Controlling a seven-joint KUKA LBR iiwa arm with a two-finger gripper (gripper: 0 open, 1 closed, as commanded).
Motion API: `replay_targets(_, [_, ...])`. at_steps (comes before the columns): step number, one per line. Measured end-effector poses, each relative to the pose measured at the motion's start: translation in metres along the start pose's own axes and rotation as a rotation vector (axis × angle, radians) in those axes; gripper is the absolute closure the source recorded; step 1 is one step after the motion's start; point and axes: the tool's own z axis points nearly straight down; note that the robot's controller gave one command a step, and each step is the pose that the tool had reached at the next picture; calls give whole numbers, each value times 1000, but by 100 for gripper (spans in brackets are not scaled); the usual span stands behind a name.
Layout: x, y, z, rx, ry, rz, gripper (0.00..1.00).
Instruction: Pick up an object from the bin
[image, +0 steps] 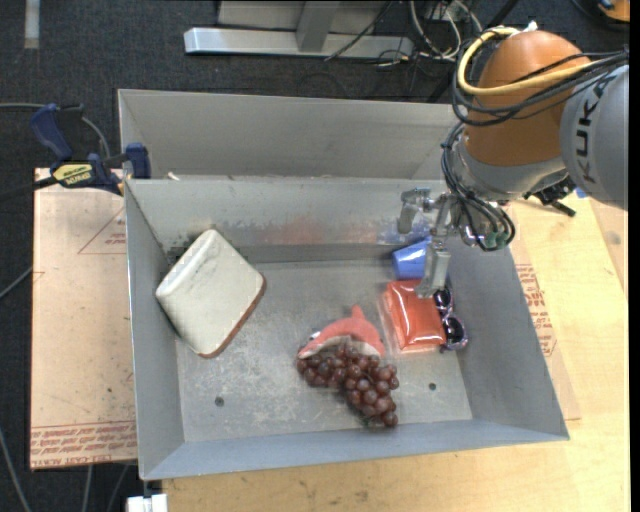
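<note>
pincer (435, 288) hangs over the right side of the bin (300, 140), tip at the top edge of an orange pouch (412, 320). can't tell if it's apart or together. blue lump (410, 262) just behind, black glasses (452, 325) beside, grapes (355, 382) near, toast (210, 292) well apart.

Even, fairly bright light from above. The bin (300, 140) shows a pale sheen on its back wall, behind the gripper (438, 288); the orange wrist cover (530, 90) above it carries a broad highlight. Left of the gripper, the bread slice (210, 290) and the grapes (355, 378) cast short, soft shadows.
</note>
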Motion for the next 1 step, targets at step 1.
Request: replay_targets(1, [-1, 0, -5, 1, -8, -1, 0])
